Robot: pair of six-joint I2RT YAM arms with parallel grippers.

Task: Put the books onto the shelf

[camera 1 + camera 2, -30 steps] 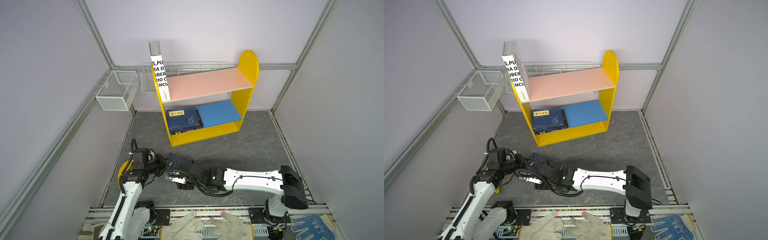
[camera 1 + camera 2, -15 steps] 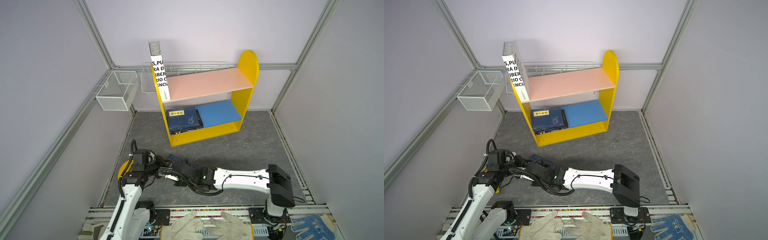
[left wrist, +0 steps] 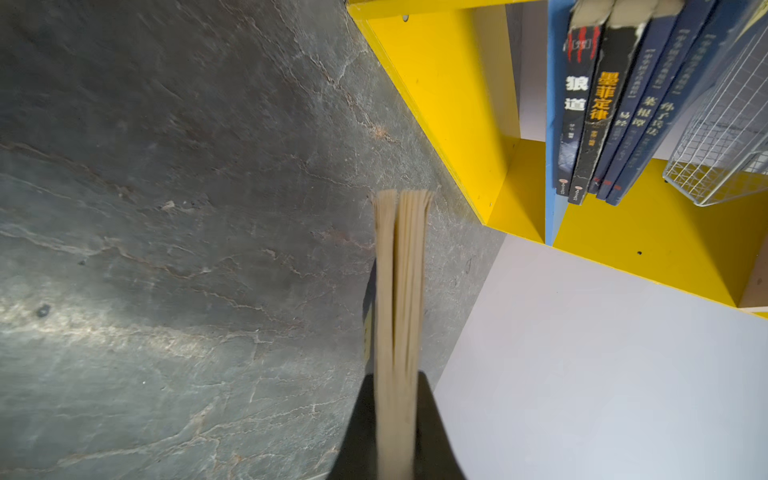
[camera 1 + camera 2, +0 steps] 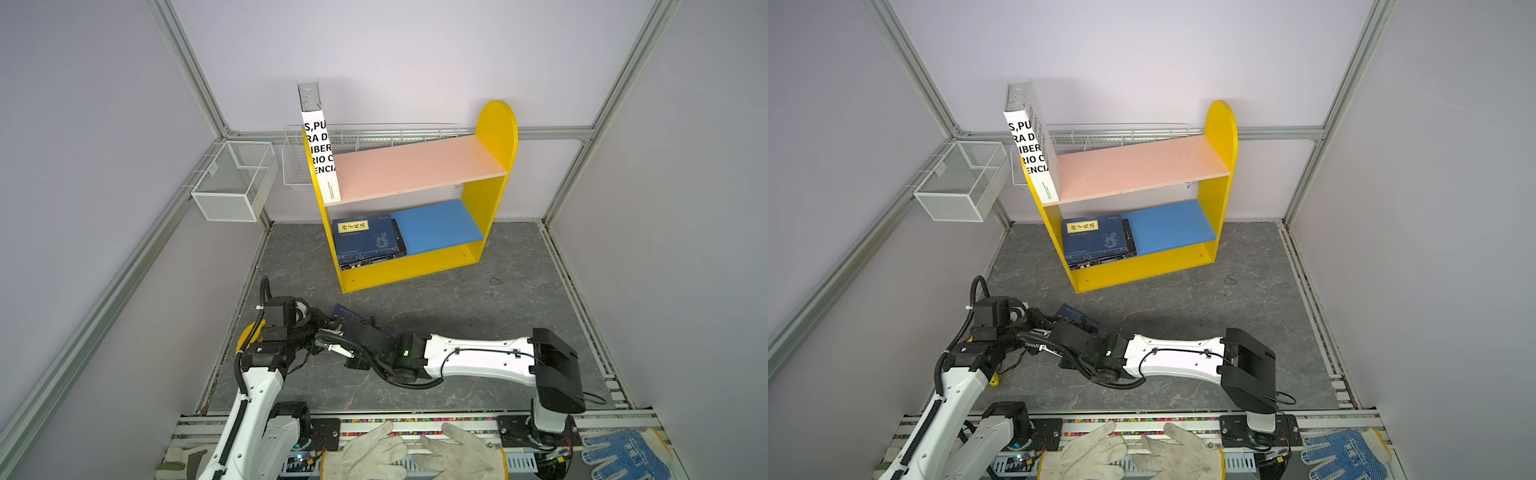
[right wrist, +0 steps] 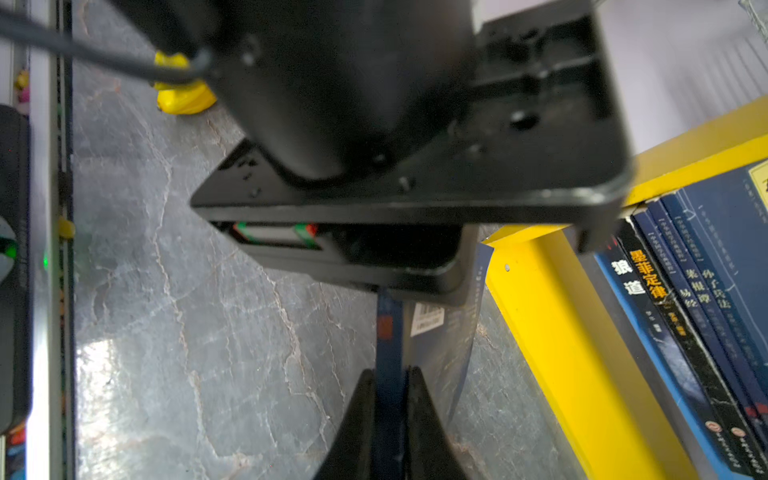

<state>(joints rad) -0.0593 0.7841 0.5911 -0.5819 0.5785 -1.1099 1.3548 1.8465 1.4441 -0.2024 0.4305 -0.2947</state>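
The right gripper [image 5: 390, 376] is clamped on the spine of a thin navy book [image 5: 388, 328], while the left gripper [image 3: 395, 380] pinches the same book's page edges. The book is held between them low over the grey floor [image 4: 457, 307], in front of the yellow shelf [image 4: 496, 124]. A stack of books [image 4: 365, 241] lies on its blue lower board [image 4: 436, 224], and a white book [image 4: 322, 166] stands on the pink upper board [image 4: 415, 166].
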